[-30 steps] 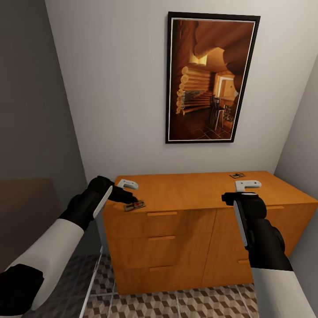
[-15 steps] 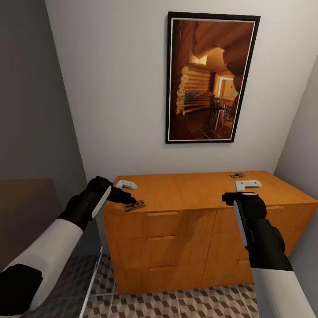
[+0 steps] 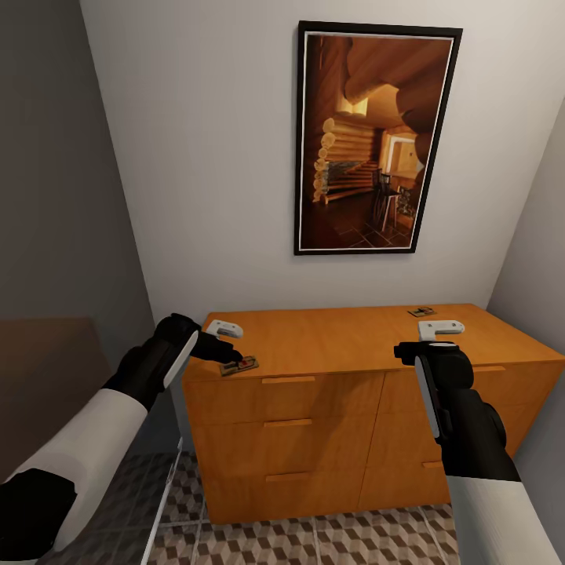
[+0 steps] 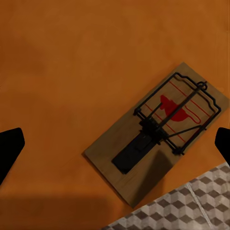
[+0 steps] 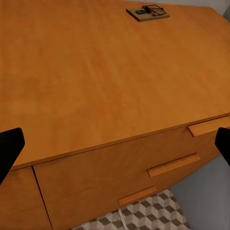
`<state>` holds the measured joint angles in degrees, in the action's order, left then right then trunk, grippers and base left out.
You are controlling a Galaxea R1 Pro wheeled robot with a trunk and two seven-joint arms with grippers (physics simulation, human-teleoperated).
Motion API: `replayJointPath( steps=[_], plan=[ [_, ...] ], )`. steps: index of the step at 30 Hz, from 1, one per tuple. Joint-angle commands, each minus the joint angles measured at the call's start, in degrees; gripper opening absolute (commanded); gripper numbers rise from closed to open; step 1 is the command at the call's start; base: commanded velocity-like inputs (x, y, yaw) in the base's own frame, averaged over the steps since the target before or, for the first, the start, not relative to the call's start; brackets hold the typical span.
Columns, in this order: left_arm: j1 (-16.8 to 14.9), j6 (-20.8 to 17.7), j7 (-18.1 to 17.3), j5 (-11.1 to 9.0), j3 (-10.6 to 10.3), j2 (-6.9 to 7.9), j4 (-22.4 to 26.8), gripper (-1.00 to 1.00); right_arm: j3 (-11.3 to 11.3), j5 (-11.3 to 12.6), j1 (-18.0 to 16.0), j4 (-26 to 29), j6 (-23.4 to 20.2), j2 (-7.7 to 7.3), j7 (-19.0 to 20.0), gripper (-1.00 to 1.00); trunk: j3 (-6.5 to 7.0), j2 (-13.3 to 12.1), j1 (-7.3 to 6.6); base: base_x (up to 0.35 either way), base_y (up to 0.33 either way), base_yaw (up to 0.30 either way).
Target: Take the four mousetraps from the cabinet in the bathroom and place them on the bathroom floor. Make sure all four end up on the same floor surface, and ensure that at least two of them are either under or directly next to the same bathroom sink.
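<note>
The orange-brown cabinet [image 3: 337, 345] stands against the wall ahead. One mousetrap [image 3: 240, 365] lies near its front left edge, brown wood with a red spot. My left gripper [image 3: 226, 359] hovers right over it, open. In the left wrist view the mousetrap [image 4: 158, 132] sits between the black fingertips [image 4: 9, 148], slightly off to one side. A second mousetrap [image 3: 421, 311] rests at the back right of the top. My right gripper [image 3: 424, 350] is open over the front right part of the top, well short of that mousetrap [image 5: 147, 12]. The sink is out of view.
A framed picture [image 3: 377, 137] hangs above the cabinet. Walls close in on both sides. Cube-patterned floor tiles [image 3: 314, 541] lie in front of the drawers, whose slim bar handles [image 5: 173, 165] face me. The cabinet's front edge is just below the left gripper.
The left arm has settled very slightly lower over the near mousetrap. Nothing else has moved.
</note>
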<state>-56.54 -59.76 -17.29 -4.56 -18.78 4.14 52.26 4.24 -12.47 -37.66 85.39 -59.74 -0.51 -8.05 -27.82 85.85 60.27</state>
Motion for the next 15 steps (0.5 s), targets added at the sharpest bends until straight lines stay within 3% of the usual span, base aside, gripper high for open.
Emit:
replayJointPath(
  steps=[1,15],
  plan=[
    [-0.1,-0.2,0.2,-0.4,-0.2,0.03,0.0,1.0,0.0,0.0,0.0,0.0,-0.3,-0.01,-0.1,1.0,-0.07,0.0,0.0,0.0,0.0,0.0],
    [-0.1,-0.2,0.2,-0.4,-0.2,-0.23,-1.4,1.0,-0.1,0.0,0.0,0.0,-0.3,-0.02,-0.1,1.0,-0.07,0.0,0.0,0.0,0.0,0.0]
  ],
)
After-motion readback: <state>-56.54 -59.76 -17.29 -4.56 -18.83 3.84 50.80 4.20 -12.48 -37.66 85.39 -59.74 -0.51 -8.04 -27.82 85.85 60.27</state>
